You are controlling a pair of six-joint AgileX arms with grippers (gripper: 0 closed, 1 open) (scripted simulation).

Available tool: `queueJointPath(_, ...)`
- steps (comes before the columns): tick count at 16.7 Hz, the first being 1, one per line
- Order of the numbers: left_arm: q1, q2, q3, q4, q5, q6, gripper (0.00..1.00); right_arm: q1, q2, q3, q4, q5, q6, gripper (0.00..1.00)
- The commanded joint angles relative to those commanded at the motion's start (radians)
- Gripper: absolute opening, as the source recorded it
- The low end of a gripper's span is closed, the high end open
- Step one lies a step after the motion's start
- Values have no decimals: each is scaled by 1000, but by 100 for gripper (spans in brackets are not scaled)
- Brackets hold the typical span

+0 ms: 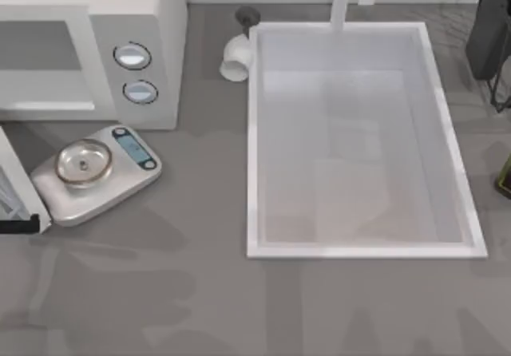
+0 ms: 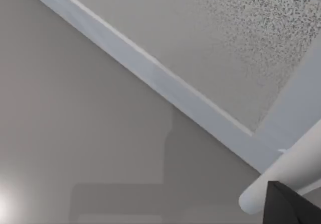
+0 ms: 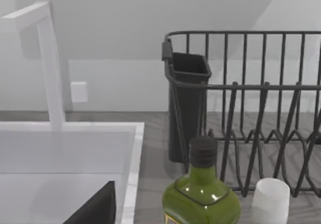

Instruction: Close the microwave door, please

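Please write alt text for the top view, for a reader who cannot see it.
A boxy white microwave stands at the table's far left, its white-framed door swung open beside a small silver kitchen scale. A large white rectangular sink lies right of them.

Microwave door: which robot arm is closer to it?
Left. Its wrist view has the microwave door close up; the right arm's faces the dish rack and green bottle, beyond the sink.
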Motion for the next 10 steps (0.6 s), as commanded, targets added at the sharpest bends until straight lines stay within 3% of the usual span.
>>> queueJointPath(10,-41,436,252,170,-26,-22,0,0,0,0,0,0,0,100)
